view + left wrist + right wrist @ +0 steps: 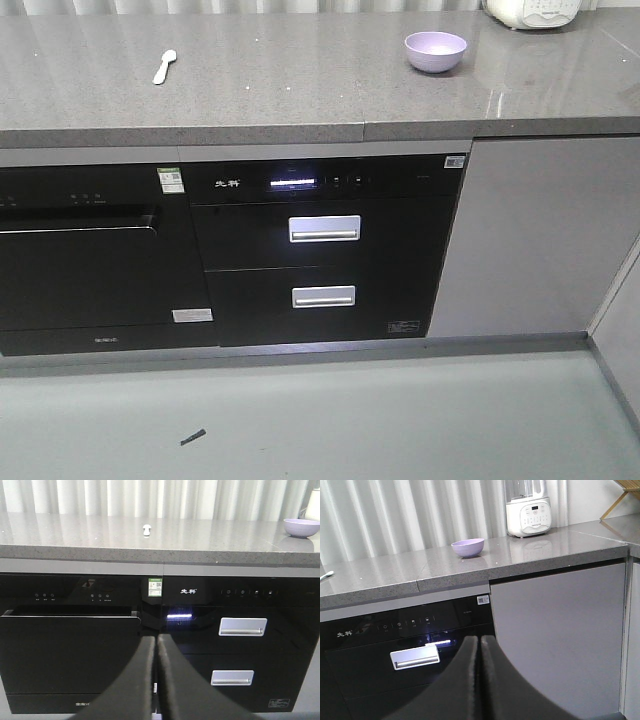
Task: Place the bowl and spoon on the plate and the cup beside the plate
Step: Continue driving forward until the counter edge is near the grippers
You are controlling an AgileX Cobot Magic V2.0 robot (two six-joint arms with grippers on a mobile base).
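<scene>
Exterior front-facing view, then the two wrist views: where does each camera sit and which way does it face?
Exterior front-facing: high, looking down on the counter, spoon, bowl and black appliances; no robot part shows.
Left wrist: low, level with the black appliances, facing them; shut left pincer at bottom.
Right wrist: low, further right, facing the grey cabinet and white blender; shut right pincer at bottom.
All three share the bowl.
</scene>
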